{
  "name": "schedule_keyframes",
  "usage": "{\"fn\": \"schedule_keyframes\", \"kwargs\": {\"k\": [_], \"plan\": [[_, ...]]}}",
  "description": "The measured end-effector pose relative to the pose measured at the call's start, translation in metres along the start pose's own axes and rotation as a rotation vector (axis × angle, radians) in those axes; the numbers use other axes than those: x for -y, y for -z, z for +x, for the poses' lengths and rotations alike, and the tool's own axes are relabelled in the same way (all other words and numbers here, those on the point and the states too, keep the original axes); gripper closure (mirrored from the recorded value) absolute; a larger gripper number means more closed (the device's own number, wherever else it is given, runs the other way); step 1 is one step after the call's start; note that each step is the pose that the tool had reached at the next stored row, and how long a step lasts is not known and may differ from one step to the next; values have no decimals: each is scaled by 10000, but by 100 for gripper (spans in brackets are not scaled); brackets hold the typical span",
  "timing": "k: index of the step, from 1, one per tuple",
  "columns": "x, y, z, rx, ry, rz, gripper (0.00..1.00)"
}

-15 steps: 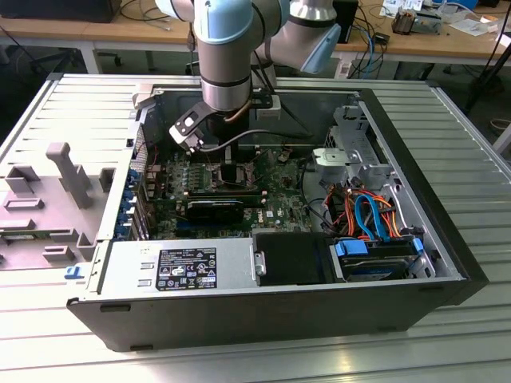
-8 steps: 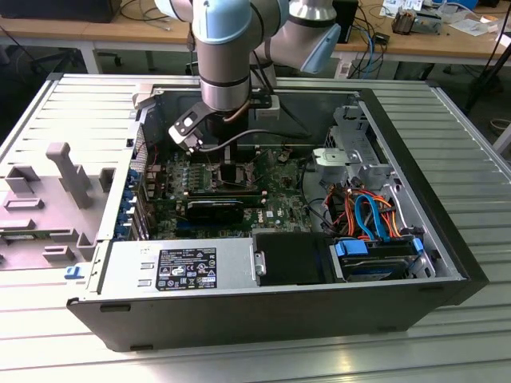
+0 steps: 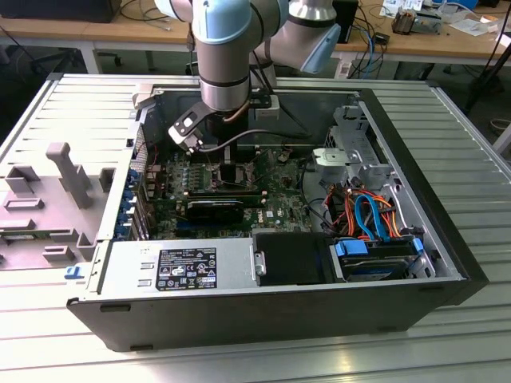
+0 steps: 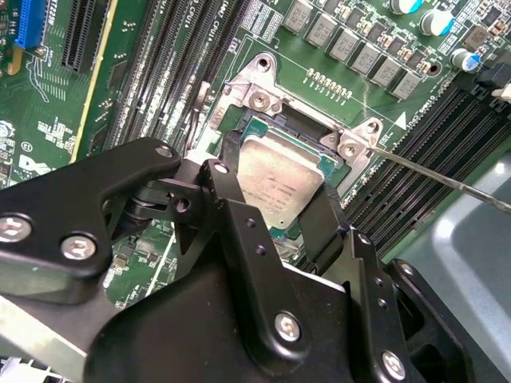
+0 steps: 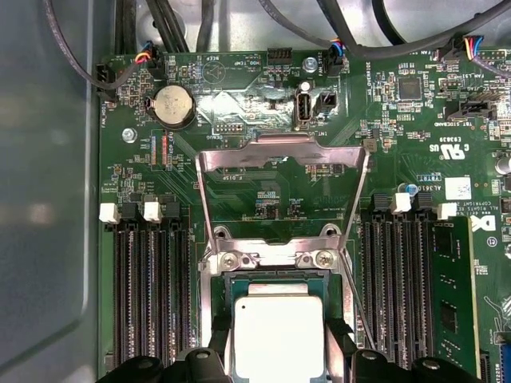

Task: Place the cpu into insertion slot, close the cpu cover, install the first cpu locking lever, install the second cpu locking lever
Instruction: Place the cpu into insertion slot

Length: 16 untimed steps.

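Your gripper [image 4: 275, 190] has its black fingers [image 4: 227, 171] pinching the cpu [image 4: 281, 171] by two opposite edges, right over the insertion slot [image 5: 271, 257] mid-motherboard [image 5: 136, 179], between the two banks of memory slots [image 5: 152, 295]; whether the chip is fully seated I cannot tell; the cpu cover [image 5: 283, 155] stands flipped open at the slot's hinged edge; careful, a tilted chip could bend socket contacts, and that loose locking lever [image 4: 447, 179] runs close to one finger; all this is inside an open computer case [image 3: 239, 319] on a ribbed metal table [image 3: 447, 351]; cluttered wooden desks [image 3: 120, 32] are beyond.
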<state>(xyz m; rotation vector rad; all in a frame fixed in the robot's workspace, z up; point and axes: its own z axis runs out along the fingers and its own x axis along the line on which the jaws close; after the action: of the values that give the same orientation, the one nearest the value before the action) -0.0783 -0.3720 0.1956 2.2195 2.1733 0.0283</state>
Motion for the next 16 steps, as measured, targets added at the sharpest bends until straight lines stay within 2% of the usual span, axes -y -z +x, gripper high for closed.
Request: {"fn": "schedule_keyframes", "kwargs": {"k": [13,14,16], "plan": [[-18,2,1,-7,0,-1,45],[-18,2,1,-6,0,0,39],[-18,4,1,-2,0,3,39]]}}
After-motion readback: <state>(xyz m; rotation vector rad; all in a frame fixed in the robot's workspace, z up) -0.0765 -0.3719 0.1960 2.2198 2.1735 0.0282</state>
